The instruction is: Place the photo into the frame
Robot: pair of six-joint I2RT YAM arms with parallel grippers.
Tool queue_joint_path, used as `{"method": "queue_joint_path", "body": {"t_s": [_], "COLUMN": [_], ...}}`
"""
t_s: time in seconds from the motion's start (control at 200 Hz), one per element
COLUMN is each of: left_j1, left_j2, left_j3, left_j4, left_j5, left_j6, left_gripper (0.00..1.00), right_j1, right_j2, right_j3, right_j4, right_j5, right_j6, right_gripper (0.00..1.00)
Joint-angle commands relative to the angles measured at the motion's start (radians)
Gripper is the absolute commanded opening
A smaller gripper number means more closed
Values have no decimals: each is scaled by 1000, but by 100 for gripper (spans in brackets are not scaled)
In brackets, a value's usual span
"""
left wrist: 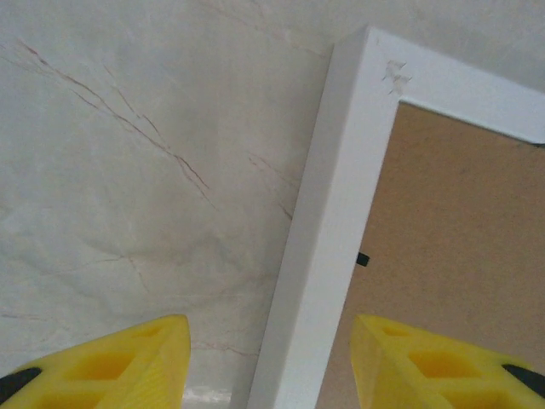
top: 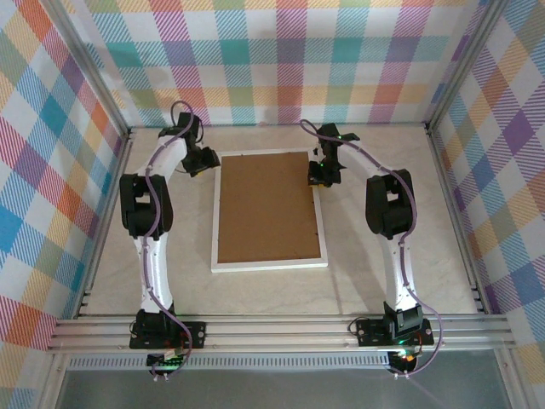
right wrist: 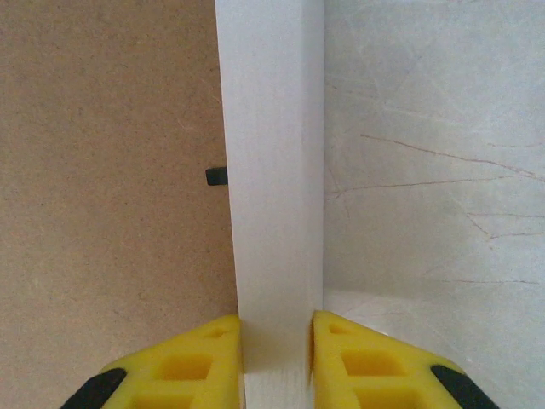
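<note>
Frame (top: pixel 269 265) lay face down mid-counter (top: pixel 353 285), brown backing board (top: pixel 268 204) up. Right jaws pinched its right border near the far corner. Left jaws stood partly apart, straddling the left border by the far corner, with a gap on each side.

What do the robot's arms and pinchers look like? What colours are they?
The left arm and right arm are white tubes with chunky black joints. A thin purple cable runs along each. The bases are black. The left gripper and right gripper have bright yellow fingers with hollow cut-outs and black patches.
</note>
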Motion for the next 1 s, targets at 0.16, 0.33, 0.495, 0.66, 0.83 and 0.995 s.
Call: {"method": "queue_joint_path", "body": {"t_s": [0.16,0.33,0.495,0.66,0.83,0.995], "left_j1": [-11,-11,-10,-15,-22,-24], "left_j2": [46,66,77,83,90,110], "left_j3": [-9,-4,15,41,58,73], "left_j4": [-2,4,6,6,4,-8], "left_j5": [16,26,28,32,36,31], "left_j6": [6,4,6,6,12,12], "left_gripper": [53,53,53,52,52,52], "right_j1": [3,3,3,3,3,3], "right_j2": [16,17,16,17,16,15], "right_j3": [-30,-32,-36,-33,-34,-35], "right_j4": [14,16,18,22,22,21], "right_j5": [-7,-8,-13,-18,-18,-19], "right_j6": [22,21,21,23,22,23], "right_gripper": [23,23,23,23,23,23]}}
